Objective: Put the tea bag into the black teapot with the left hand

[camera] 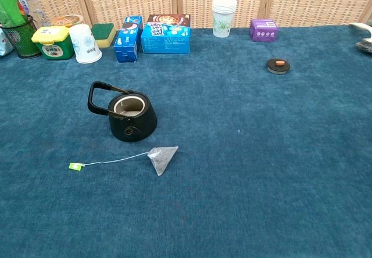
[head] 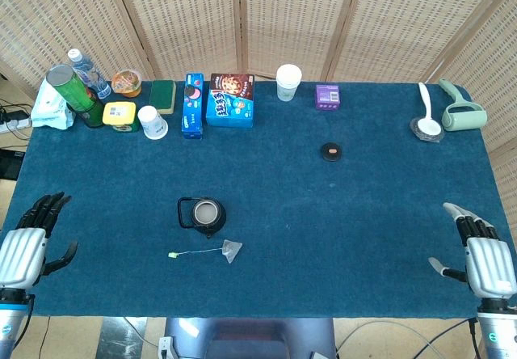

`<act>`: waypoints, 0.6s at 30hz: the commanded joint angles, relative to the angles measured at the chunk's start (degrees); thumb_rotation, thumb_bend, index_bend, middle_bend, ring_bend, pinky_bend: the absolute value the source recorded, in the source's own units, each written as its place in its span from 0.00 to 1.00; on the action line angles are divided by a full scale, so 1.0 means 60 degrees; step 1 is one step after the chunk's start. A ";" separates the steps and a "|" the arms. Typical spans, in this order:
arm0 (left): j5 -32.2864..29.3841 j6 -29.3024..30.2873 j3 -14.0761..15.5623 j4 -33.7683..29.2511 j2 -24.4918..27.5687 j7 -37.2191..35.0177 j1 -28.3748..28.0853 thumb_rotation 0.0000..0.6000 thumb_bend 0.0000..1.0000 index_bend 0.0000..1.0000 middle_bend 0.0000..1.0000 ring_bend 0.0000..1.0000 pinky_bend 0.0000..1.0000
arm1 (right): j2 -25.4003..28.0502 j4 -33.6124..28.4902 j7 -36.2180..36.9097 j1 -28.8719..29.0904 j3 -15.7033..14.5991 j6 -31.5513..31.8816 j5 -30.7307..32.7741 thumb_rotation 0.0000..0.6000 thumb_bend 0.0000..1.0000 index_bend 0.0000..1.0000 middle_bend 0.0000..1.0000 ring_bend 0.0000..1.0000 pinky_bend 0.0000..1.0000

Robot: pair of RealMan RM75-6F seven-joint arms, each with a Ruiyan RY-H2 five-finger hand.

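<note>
Tea bag beside lidless black teapot.
Left hand and right hand rest apart (fingers spread, grasping nothing).

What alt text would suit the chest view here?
A lidless black teapot with a loop handle stands on the blue cloth table; a pyramid tea bag lies just in front, its string trailing left to a green tag. Cups and boxes line the far edge.

Both arms are running off the bottom edge of the head view, below the left hand and right hand. The chest view is showing neither hand. Past the right hand's fingertips, the spoon is getting clipped by that view's right edge.
</note>
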 commanded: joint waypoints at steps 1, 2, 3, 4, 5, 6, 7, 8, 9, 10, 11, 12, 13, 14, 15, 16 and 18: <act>-0.0041 -0.0059 -0.0007 0.0005 -0.0023 0.0031 -0.0029 1.00 0.43 0.10 0.08 0.01 0.12 | -0.0028 0.0024 -0.0005 0.0043 0.0009 -0.0074 0.0037 1.00 0.09 0.15 0.20 0.20 0.21; -0.0054 -0.0073 -0.0011 0.0005 -0.0025 0.0036 -0.0036 1.00 0.43 0.10 0.08 0.01 0.12 | -0.0033 0.0027 0.0000 0.0050 0.0009 -0.0089 0.0043 1.00 0.09 0.15 0.20 0.20 0.21; -0.0069 -0.0084 -0.0020 0.0004 -0.0023 0.0039 -0.0044 1.00 0.42 0.10 0.08 0.01 0.12 | -0.0036 0.0028 0.0004 0.0056 0.0009 -0.0102 0.0048 1.00 0.09 0.15 0.20 0.20 0.21; -0.0085 -0.0087 -0.0033 0.0002 -0.0020 0.0039 -0.0050 1.00 0.42 0.10 0.08 0.01 0.12 | -0.0037 0.0029 0.0005 0.0061 0.0010 -0.0111 0.0052 1.00 0.09 0.15 0.20 0.20 0.21; -0.0101 -0.0075 -0.0056 -0.0002 -0.0017 0.0033 -0.0054 1.00 0.42 0.10 0.08 0.01 0.12 | -0.0039 0.0031 0.0007 0.0063 0.0012 -0.0111 0.0053 1.00 0.09 0.15 0.20 0.20 0.21; -0.0090 -0.0046 -0.0078 -0.0008 -0.0007 0.0031 -0.0056 1.00 0.43 0.10 0.08 0.01 0.12 | -0.0033 0.0029 0.0017 0.0048 0.0017 -0.0069 0.0043 1.00 0.09 0.15 0.20 0.20 0.21; -0.0059 -0.0025 -0.0077 -0.0031 0.0015 0.0029 -0.0053 1.00 0.43 0.10 0.08 0.01 0.12 | -0.0025 0.0028 0.0038 0.0017 0.0009 -0.0004 0.0014 1.00 0.09 0.15 0.20 0.20 0.21; -0.0032 -0.0005 -0.0070 -0.0053 0.0028 0.0021 -0.0045 1.00 0.43 0.10 0.08 0.01 0.12 | -0.0019 0.0030 0.0057 -0.0010 0.0001 0.0042 -0.0001 1.00 0.09 0.15 0.20 0.20 0.21; -0.0009 0.0015 -0.0063 -0.0071 0.0041 0.0015 -0.0035 1.00 0.43 0.10 0.08 0.01 0.12 | -0.0010 0.0032 0.0077 -0.0034 -0.0011 0.0075 -0.0013 1.00 0.09 0.15 0.20 0.20 0.21; 0.0008 0.0030 -0.0058 -0.0085 0.0053 0.0010 -0.0028 1.00 0.43 0.10 0.08 0.01 0.12 | -0.0002 0.0034 0.0096 -0.0055 -0.0020 0.0100 -0.0017 1.00 0.09 0.15 0.20 0.20 0.21; 0.0020 0.0038 -0.0053 -0.0097 0.0066 0.0006 -0.0023 1.00 0.43 0.10 0.08 0.01 0.12 | 0.0006 0.0034 0.0115 -0.0074 -0.0026 0.0124 -0.0018 1.00 0.09 0.15 0.20 0.20 0.21; 0.0025 0.0043 -0.0048 -0.0102 0.0076 0.0001 -0.0018 1.00 0.43 0.10 0.08 0.01 0.12 | 0.0012 0.0034 0.0128 -0.0088 -0.0031 0.0138 -0.0018 1.00 0.09 0.15 0.20 0.20 0.21; 0.0036 0.0052 -0.0046 -0.0114 0.0091 -0.0007 -0.0013 1.00 0.42 0.10 0.08 0.01 0.12 | 0.0018 0.0038 0.0147 -0.0107 -0.0039 0.0159 -0.0021 1.00 0.09 0.15 0.20 0.20 0.21; 0.0041 0.0059 -0.0046 -0.0120 0.0100 -0.0012 -0.0010 1.00 0.42 0.10 0.08 0.01 0.12 | 0.0022 0.0038 0.0158 -0.0119 -0.0043 0.0174 -0.0024 1.00 0.09 0.15 0.20 0.20 0.21; 0.0046 0.0067 -0.0047 -0.0126 0.0109 -0.0015 -0.0007 1.00 0.43 0.10 0.08 0.01 0.12 | 0.0026 0.0039 0.0170 -0.0128 -0.0044 0.0188 -0.0026 1.00 0.09 0.15 0.20 0.20 0.21; 0.0057 0.0075 -0.0046 -0.0137 0.0124 -0.0014 -0.0005 1.00 0.43 0.10 0.08 0.01 0.12 | 0.0029 0.0042 0.0187 -0.0140 -0.0043 0.0211 -0.0032 1.00 0.09 0.15 0.20 0.20 0.21; 0.0094 0.0077 -0.0047 -0.0164 0.0170 0.0002 -0.0015 1.00 0.43 0.10 0.08 0.01 0.12 | 0.0026 0.0049 0.0219 -0.0137 -0.0037 0.0221 -0.0052 1.00 0.09 0.15 0.20 0.20 0.21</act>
